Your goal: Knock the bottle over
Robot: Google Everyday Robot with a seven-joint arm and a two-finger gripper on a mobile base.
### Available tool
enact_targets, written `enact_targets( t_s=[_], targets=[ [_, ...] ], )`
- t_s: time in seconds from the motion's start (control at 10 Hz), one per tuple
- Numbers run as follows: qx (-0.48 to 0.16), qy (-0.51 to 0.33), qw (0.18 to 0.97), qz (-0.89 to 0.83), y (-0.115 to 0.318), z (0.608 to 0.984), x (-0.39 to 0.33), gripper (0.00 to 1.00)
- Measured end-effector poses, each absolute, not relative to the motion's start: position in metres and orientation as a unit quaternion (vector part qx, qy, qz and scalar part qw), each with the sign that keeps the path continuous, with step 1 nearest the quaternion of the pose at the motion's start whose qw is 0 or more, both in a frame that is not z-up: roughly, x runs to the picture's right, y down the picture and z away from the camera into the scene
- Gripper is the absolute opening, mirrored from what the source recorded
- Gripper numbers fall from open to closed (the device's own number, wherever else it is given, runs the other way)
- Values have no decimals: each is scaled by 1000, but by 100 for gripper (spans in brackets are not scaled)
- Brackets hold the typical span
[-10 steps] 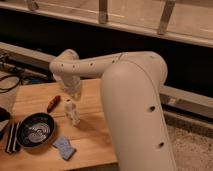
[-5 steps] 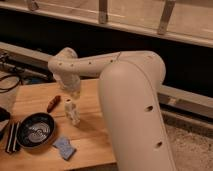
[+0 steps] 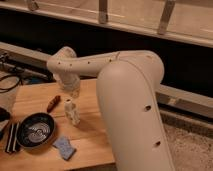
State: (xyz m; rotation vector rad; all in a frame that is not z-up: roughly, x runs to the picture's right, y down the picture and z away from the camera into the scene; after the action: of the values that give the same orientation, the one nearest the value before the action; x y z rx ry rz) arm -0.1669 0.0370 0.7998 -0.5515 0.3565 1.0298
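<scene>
Bottle (image 3: 72,112) upright on table (image 3: 95,135), hand (image 3: 73,92) just above it

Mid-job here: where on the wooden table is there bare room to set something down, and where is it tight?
Free: the far-left tabletop behind the reddish-brown object, and the strip between the bottle and the arm. Crowded: the front-left corner, where the dark bowl and blue sponge sit. The gripper hangs just behind the upright bottle.

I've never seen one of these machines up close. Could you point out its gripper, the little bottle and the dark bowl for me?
gripper (image 3: 74,93): camera view, at its lower end, just above the bottle.
bottle (image 3: 72,113): camera view, on its whitish body.
dark bowl (image 3: 22,127): camera view, on its left rim.
</scene>
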Motion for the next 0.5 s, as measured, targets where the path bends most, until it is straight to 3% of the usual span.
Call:
enact_targets(
  t_s=[0.5],
  targets=[
    [-303,207,810,458,89,805,-167,12]
  ],
)
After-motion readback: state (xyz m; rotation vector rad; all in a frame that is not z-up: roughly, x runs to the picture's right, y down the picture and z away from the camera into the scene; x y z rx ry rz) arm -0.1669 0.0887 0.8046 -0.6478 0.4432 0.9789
